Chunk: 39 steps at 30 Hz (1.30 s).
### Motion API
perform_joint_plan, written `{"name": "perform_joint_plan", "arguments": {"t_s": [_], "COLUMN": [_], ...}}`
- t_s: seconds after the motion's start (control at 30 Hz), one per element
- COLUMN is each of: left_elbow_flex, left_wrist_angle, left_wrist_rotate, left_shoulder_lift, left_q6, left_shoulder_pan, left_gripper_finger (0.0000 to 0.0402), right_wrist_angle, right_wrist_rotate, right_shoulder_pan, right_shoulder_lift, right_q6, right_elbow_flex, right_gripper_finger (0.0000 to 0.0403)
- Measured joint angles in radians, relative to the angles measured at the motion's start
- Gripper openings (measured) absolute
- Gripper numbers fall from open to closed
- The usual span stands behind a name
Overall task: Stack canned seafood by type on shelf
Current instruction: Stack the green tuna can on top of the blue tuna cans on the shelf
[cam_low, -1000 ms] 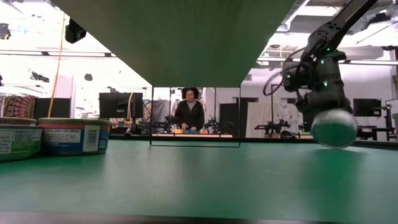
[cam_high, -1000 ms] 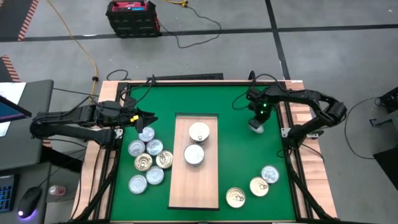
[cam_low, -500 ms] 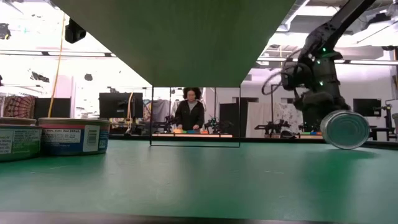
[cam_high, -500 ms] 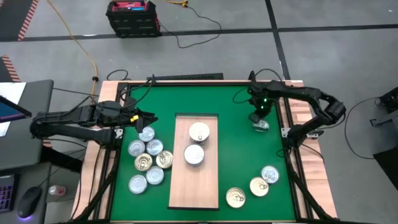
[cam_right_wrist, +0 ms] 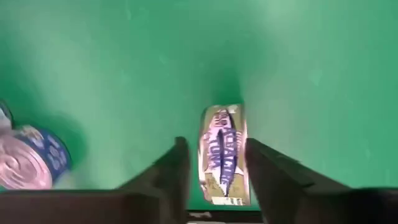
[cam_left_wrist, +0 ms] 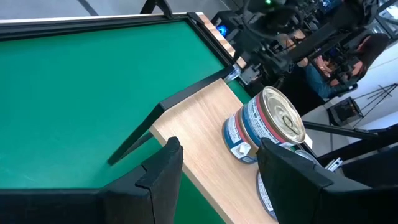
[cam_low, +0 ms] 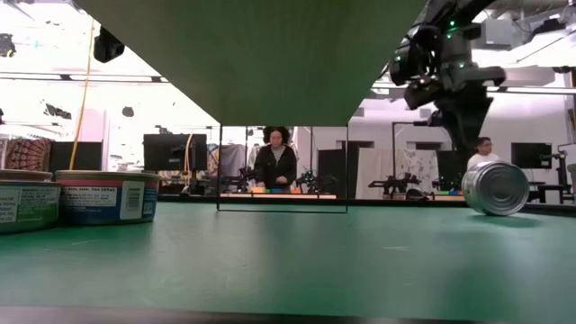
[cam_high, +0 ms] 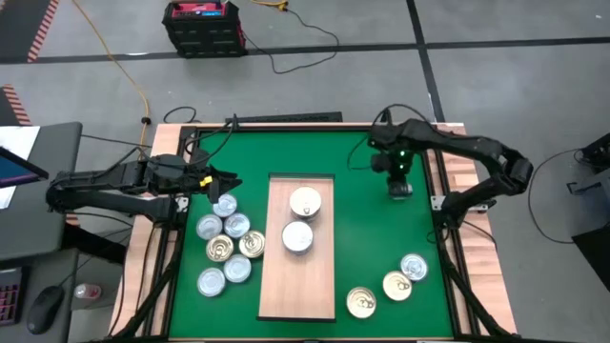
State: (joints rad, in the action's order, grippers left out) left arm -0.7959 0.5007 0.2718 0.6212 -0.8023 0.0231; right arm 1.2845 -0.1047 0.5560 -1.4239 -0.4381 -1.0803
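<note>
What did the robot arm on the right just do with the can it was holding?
The right gripper let go of the can. A second ago it held the can just above the green mat; now its fingers are open and it has lifted, and the can lies on its side on the mat below. The left gripper, the shelf with its cans and the other cans stayed put.

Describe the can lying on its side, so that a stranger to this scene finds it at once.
Start at the green mat and go to its far right part, right of the shelf. Directly below the right gripper lies one can, alone. Unlike all other cans, it rests on its side, not upright.
</note>
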Motion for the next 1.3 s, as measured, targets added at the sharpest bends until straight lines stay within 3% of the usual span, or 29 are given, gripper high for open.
{"name": "perform_joint_plan", "arguments": {"t_s": [0.23,0.33,0.43,0.7,1.03,1.17,1.3], "left_elbow_flex": [0.000,0.000,0.000,0.000,0.000,0.000,0.000], "left_wrist_angle": [0.000,0.000,0.000,0.000,0.001,0.001,0.001], "left_wrist_rotate": [-0.002,-0.002,-0.002,-0.001,0.006,0.010,0.010], "left_shoulder_lift": [0.000,0.000,0.000,0.000,0.000,0.000,0.000], "left_q6": [-0.014,-0.014,-0.014,-0.008,0.013,0.013,0.008], "left_shoulder_pan": [0.000,0.000,0.000,0.000,0.000,0.000,0.000], "left_gripper_finger": [0.0199,0.0199,0.0199,0.0199,0.0199,0.0199,0.0199], "right_wrist_angle": [-0.013,-0.009,-0.006,-0.084,-0.115,-0.065,0.003], "right_wrist_rotate": [0.154,0.151,0.143,0.161,0.146,0.079,0.075], "right_shoulder_pan": [-0.048,-0.031,-0.028,-0.032,-0.146,-0.246,-0.396], "right_shoulder_lift": [-0.004,-0.005,-0.004,-0.004,-0.003,-0.004,0.015], "right_q6": [-0.063,-0.063,-0.060,-0.041,-0.043,-0.030,-0.003], "right_elbow_flex": [0.016,0.031,0.050,0.186,0.207,0.165,0.033], "right_gripper_finger": [0.0344,0.0372,0.0375,0.0328,0.0160,0.0161,0.0161]}}
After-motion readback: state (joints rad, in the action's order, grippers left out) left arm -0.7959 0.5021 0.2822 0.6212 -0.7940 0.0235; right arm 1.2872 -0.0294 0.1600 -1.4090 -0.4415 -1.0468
